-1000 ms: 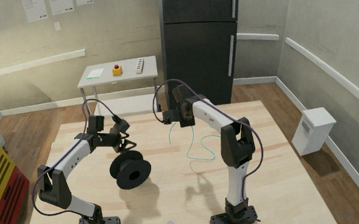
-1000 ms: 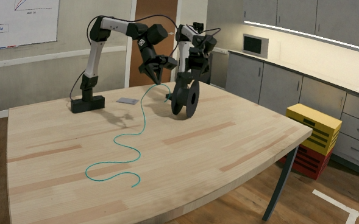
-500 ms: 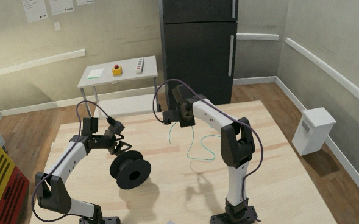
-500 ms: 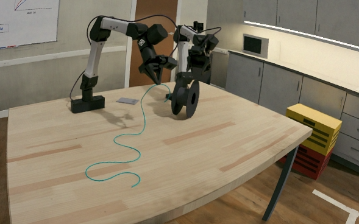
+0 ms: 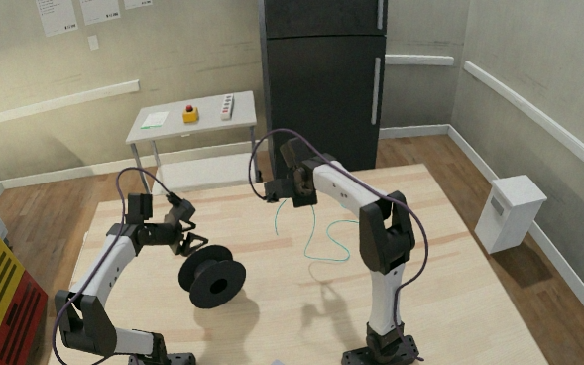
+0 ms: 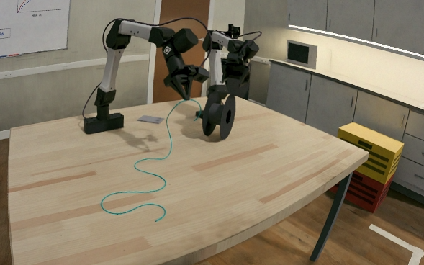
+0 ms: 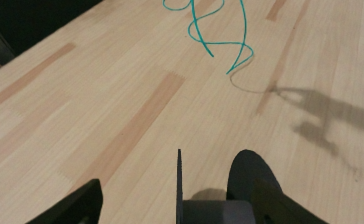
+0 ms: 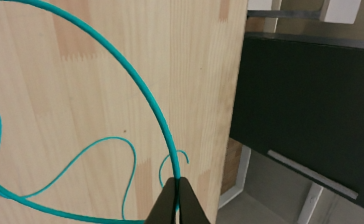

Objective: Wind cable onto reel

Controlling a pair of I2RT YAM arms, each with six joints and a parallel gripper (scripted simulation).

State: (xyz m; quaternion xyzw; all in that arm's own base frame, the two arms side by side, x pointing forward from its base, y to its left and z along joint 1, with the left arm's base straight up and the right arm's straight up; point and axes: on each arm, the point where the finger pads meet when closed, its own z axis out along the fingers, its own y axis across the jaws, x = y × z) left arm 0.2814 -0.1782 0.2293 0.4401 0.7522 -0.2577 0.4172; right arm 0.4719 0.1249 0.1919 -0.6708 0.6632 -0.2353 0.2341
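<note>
The black reel stands on its flange rims, its hub between the flanges. My left gripper is open and empty just above and beside the reel; the exterior view hides its fingertips. My right gripper is shut on the teal cable near one end and holds it above the table. The short end hangs down on the reel's side. The long part runs down and lies in loose curves on the table. No cable is seen on the hub.
The wooden table bears both arms. A flat grey card lies between the arm bases. The cable's far end lies near the table edge away from the bases. A side table and black fridge stand beyond the table.
</note>
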